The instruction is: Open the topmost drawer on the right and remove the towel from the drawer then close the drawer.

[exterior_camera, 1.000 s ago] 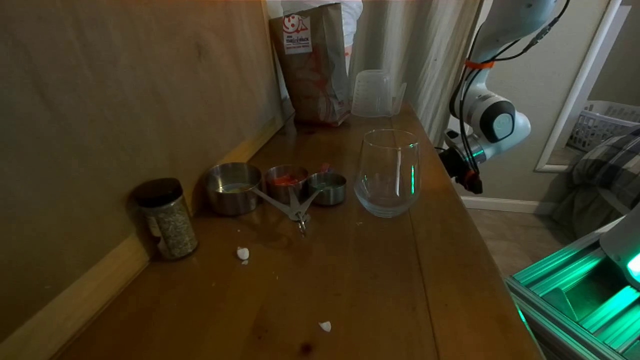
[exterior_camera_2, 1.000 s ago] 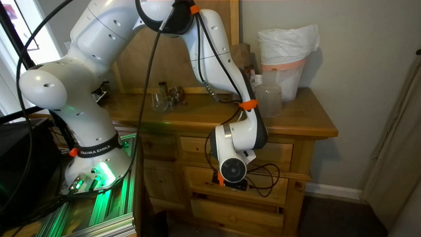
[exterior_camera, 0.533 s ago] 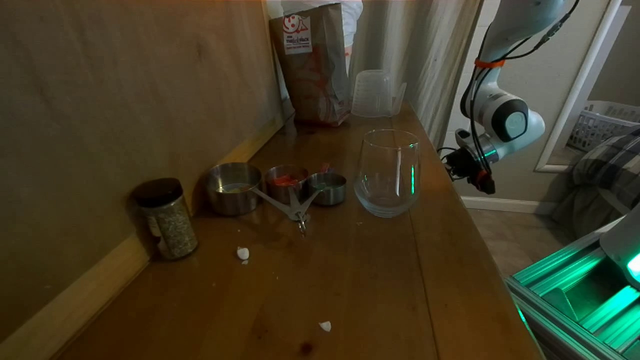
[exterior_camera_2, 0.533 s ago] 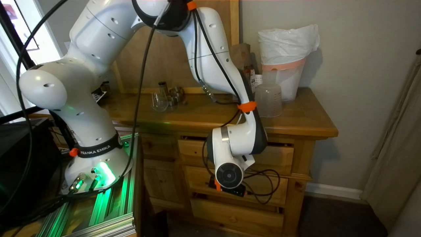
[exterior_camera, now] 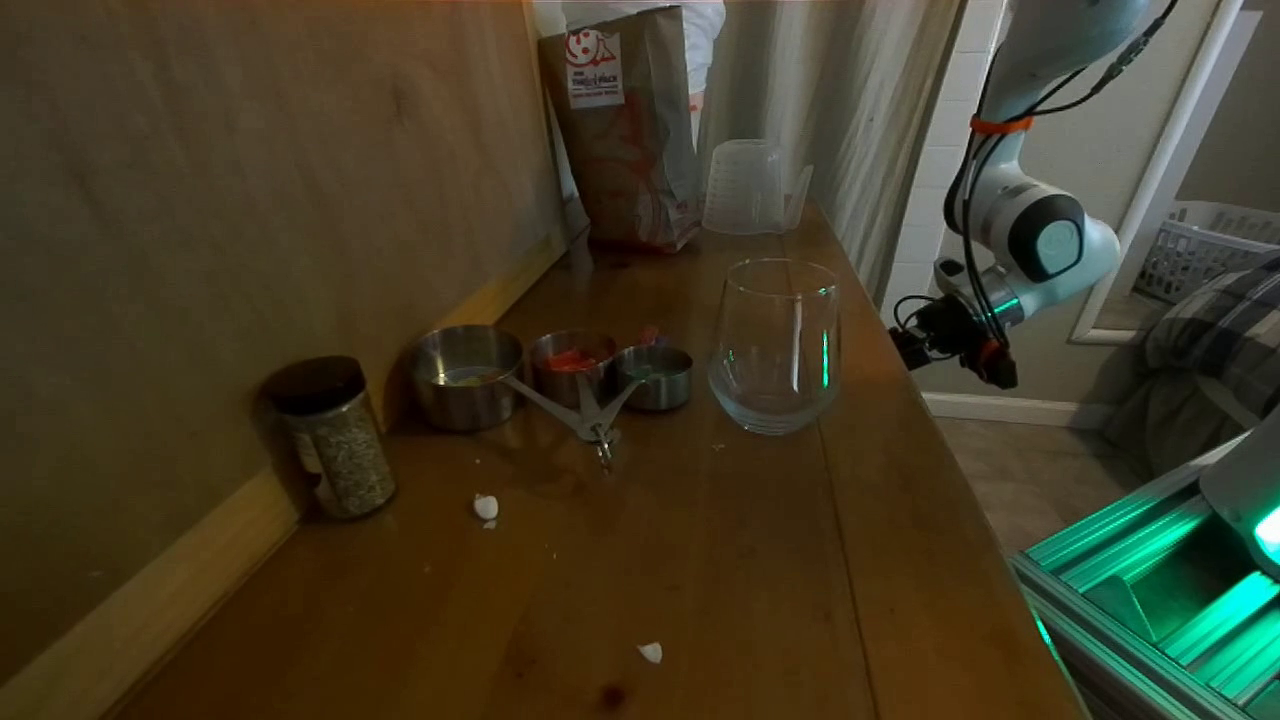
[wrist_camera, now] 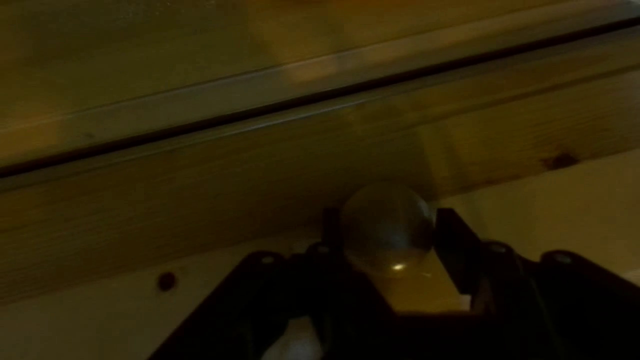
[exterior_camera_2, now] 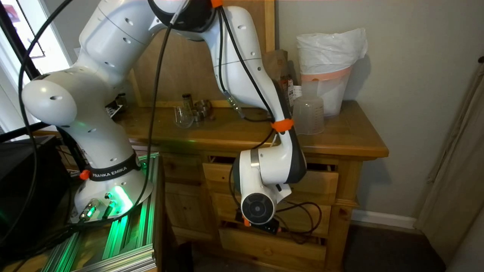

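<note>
top drawer is showing yellow-brown wood | drawer knob is looking brown | gripper is looking black | arm is wearing white and black with orange bands | paper bag is showing brown with red marks | metal rails are shining green | jar lid is looking black | big cloth is showing light and dark checks

"What are the jaws closed on?"

"A round knob, glossy, with one bright glint low down. A black finger touches it on each side."

"And behind?"

"The front of the drawer, wooden, quite dim. There's a dark knot off to the right and a dark spot to the left, both clear of the knob."

"Higher up?"

"A narrow gap, slanting up rightward, then more wood past it."
</note>
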{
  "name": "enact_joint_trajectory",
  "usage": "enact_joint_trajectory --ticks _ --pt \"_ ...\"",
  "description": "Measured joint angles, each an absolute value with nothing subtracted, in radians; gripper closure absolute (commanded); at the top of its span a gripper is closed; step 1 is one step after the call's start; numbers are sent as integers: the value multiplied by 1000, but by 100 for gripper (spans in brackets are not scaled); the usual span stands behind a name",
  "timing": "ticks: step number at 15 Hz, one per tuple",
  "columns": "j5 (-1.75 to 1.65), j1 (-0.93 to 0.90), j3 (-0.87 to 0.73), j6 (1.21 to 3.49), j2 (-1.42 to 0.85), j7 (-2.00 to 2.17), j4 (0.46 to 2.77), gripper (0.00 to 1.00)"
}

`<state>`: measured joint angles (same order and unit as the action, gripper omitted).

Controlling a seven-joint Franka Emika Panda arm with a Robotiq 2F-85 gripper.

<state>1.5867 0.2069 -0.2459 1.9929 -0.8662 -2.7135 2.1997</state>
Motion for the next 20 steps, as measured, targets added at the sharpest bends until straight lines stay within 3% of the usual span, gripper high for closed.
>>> enact_joint_trajectory --ticks 2,3,4,7,20 --pt "1587 210 -268 1991 -866 -2713 2197 73" --pt "1587 215 -279 1991 -865 -2713 2193 23" --pt "1586 222 -288 1990 -863 -2713 2191 22" --pt "1586 240 -300 1986 -857 -2714 2189 2" --pt "1586 228 -227 1965 -904 -2714 2162 0"
